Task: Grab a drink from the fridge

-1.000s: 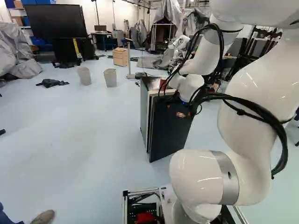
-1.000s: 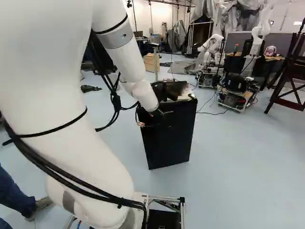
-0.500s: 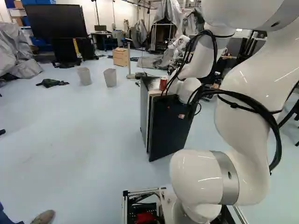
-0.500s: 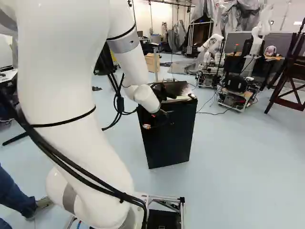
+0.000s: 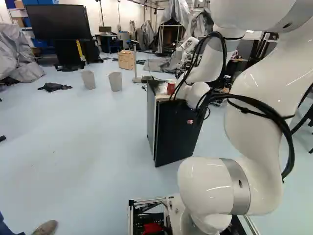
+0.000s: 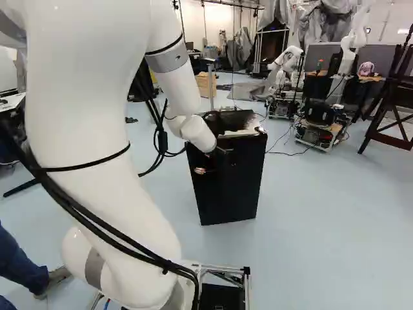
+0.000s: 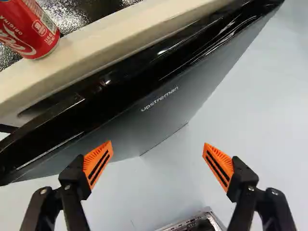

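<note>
The black fridge (image 5: 173, 132) stands ahead of the arm, its front door (image 6: 232, 187) almost flush with the body, a narrow dark gap along its top edge in the wrist view. A red drink can (image 7: 30, 28) stands upright on the fridge's top, near the front edge; the left base view shows the same can (image 5: 170, 88) beside the arm's cables. My gripper (image 6: 211, 161) is in front of the door's upper part, partly hidden by the wrist. Seen from the wrist, the gripper (image 7: 158, 147) is open, nothing between its orange pads, the door ahead of them.
Two grey bins (image 5: 115, 81), a wooden drawer unit (image 5: 126, 59) and a large screen (image 5: 57, 22) stand farther back on the left. Another robot (image 6: 284, 71) is beyond the fridge. A dark wooden frame (image 6: 390, 97) stands at the right. A person's shoe shows near the base.
My wrist has shifted and uncovered the can in the left base view. The fridge door has swung closer to the body. The gripper was already open; the base has not moved.
</note>
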